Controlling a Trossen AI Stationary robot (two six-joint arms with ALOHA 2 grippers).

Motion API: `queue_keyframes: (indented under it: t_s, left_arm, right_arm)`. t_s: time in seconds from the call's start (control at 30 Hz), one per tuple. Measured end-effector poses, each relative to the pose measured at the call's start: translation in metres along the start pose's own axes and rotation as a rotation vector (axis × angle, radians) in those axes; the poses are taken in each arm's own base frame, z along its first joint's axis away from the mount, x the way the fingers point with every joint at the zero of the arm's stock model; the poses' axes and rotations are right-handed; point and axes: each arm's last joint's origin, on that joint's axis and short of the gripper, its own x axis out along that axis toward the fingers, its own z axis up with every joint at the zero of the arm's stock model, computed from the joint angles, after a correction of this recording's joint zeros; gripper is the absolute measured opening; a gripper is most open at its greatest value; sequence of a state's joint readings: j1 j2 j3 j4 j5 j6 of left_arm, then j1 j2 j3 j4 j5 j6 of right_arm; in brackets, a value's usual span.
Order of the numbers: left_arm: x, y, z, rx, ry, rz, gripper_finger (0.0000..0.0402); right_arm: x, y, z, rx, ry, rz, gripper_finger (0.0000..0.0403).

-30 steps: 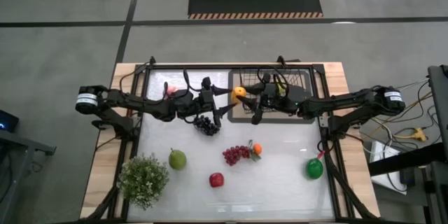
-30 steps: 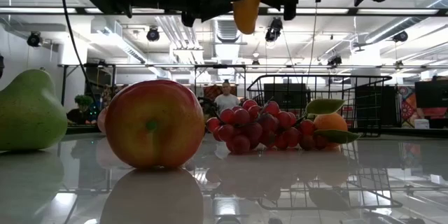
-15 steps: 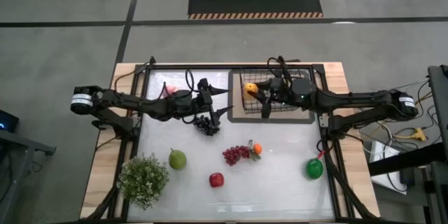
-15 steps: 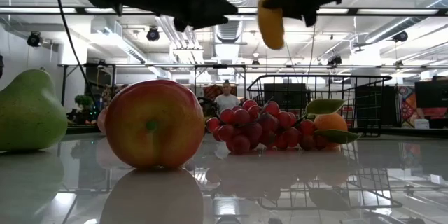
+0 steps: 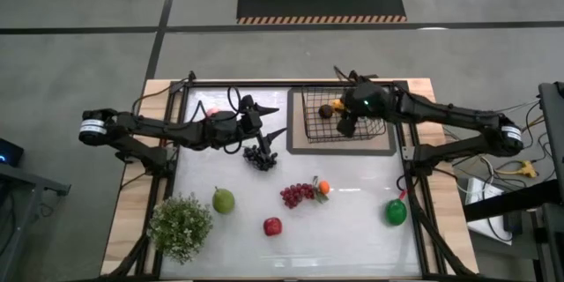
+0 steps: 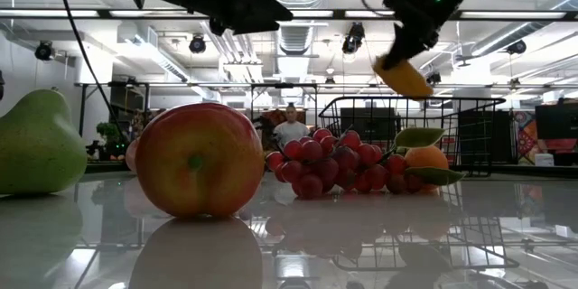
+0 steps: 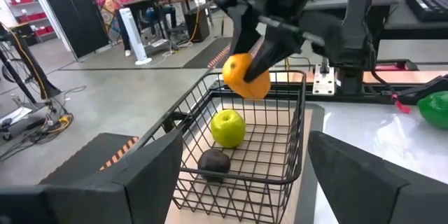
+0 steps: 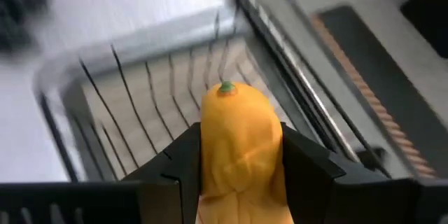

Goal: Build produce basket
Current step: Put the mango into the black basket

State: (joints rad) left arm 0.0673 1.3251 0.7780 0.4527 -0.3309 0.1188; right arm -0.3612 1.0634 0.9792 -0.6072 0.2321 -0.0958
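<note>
While my right gripper (image 7: pixel 262 38) pinches the orange mango (image 7: pixel 246 75) between its fingers, I hold it just above the black wire basket (image 5: pixel 339 128) at the far right of the desk (image 5: pixel 352 229), not yet let go. Below it, inside the basket, lie a green apple (image 7: pixel 228 127) and a dark round fruit (image 7: pixel 214 162), so I judge two pieces are in and a third is about to go in. My left gripper (image 5: pixel 273 122) hangs with its fingers spread and empty, over the far middle of the desk, near the dark grapes (image 5: pixel 261 156). Still out on the desk are the pear (image 5: pixel 223 200), red grapes (image 5: pixel 295 195) with the tangerine (image 5: pixel 323 188) touching them, red apple (image 5: pixel 272 226), green pepper (image 5: pixel 396 212), and a pink peach (image 5: pixel 211 112) partly hidden under the left arm. Most of the job is left.
</note>
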Motion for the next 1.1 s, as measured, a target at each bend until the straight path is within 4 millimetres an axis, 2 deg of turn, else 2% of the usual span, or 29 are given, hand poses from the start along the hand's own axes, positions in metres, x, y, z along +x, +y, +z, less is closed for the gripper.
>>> queue_keyframes:
  t_s: [0.23, 0.53, 0.8, 1.1]
  left_arm:
    - [0.0, 0.0, 0.0, -0.001, 0.0, 0.0, 0.029]
    - [0.0, 0.0, -0.002, -0.001, 0.018, -0.002, 0.029]
    - [0.0, -0.001, -0.003, 0.002, 0.034, -0.005, 0.029]
    - [0.0, -0.001, -0.003, 0.002, 0.033, -0.005, 0.029]
  right_arm:
    - [0.026, -0.015, 0.003, -0.151, 0.264, 0.013, 0.0144]
    - [0.063, -0.03, 0.004, -0.2, 0.379, 0.227, 0.0144]
    - [0.085, -0.05, -0.01, -0.196, 0.413, 0.425, 0.0144]
    - [0.108, -0.055, -0.025, -0.164, 0.52, 0.477, 0.0145]
